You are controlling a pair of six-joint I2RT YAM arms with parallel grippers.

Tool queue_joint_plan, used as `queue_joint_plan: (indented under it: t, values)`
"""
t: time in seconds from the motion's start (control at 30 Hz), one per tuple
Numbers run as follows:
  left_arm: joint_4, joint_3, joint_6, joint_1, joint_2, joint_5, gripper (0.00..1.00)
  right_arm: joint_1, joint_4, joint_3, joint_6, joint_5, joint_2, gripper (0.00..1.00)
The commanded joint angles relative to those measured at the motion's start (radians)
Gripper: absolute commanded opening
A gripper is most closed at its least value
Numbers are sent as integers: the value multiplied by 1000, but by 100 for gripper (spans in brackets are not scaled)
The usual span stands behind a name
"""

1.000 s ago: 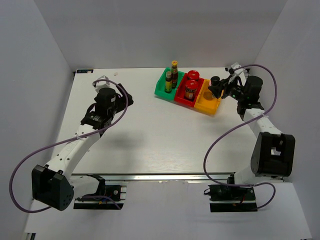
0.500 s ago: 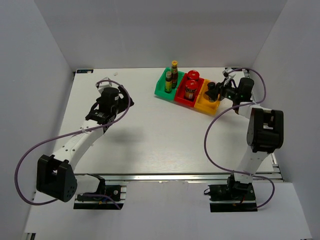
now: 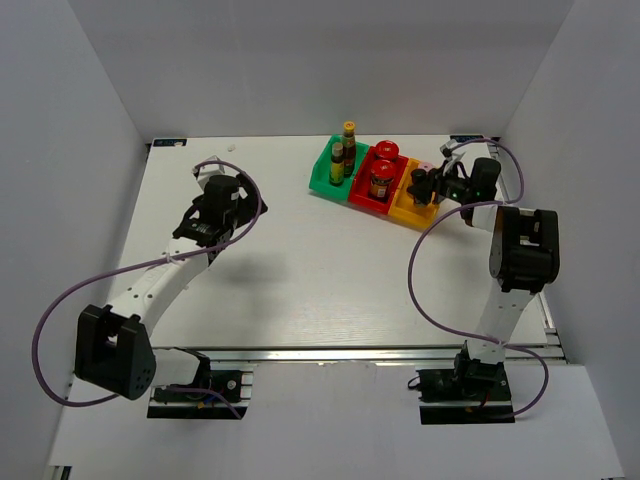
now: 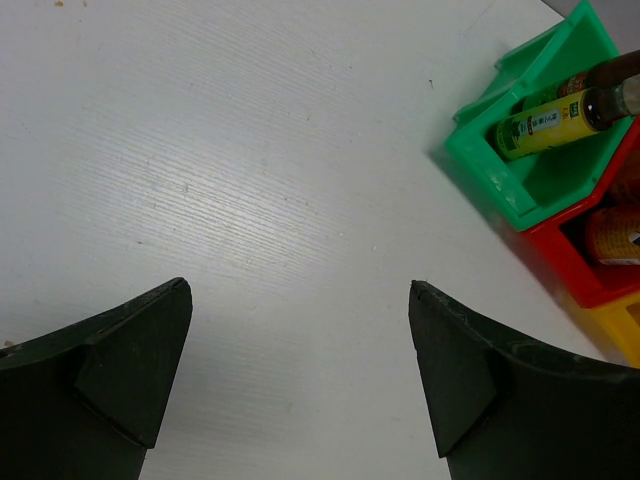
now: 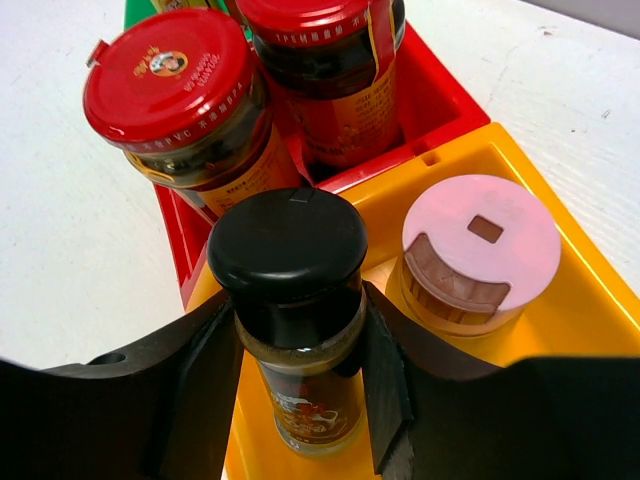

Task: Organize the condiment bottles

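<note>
**Top external view.** Shows the left gripper (image 3: 218,188) hanging over bare tabletop (image 3: 300,270) at the far left, well apart from the bins. Shows the right gripper (image 3: 423,186) reaching into the yellow bin (image 3: 408,213) at the right end of the row, with the red bin (image 3: 362,197) next along and the green bin (image 3: 321,180) last. Places one yellow-capped and one beige-capped bottle upright in green and two red-lidded jars (image 3: 382,175) upright in red. Too small here to read the right jaws or any load between them.

**Left wrist view.** Confirms jaws spread wide, pinching nothing, over white tabletop. Catches only the green bin with its bottles, plus slivers of red and yellow, at the right edge.

**Right wrist view.** Settles a matter unreadable from overhead: jaws pressed against both sides of the black-capped shaker (image 5: 290,250), gripping below the cap. Finds it upright inside the yellow bin, just beside the pink-capped bottle (image 5: 480,240). Cannot tell of contact between shaker base and bin floor.

**Step in hand.** Probably setting down the last container, judging by five already binned. Calls next for lowering until seated, then spreading the jaws and lifting straight up. Needs care with the pink cap so close alongside.
</note>
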State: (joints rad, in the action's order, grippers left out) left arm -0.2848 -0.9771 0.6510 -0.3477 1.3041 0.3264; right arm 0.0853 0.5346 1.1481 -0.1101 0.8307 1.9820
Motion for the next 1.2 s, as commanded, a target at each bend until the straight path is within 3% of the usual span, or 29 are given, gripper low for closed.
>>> queue_joint_plan:
  t: [0.0,0.6,0.73,1.17]
  values:
    - [-4,-37,-5,9,4,11,98,7,54,39,-14,39,15,32]
    - [-28,-48,12,9,3,26,98,27,88,-5,-37,90,34,48]
    - [-33,-49,13,9,-2,34,98,31,93,-13,-34,103,29,56]
    - [-48,-44,12,9,-25,53,98,41,107,-33,-26,125,20,61]
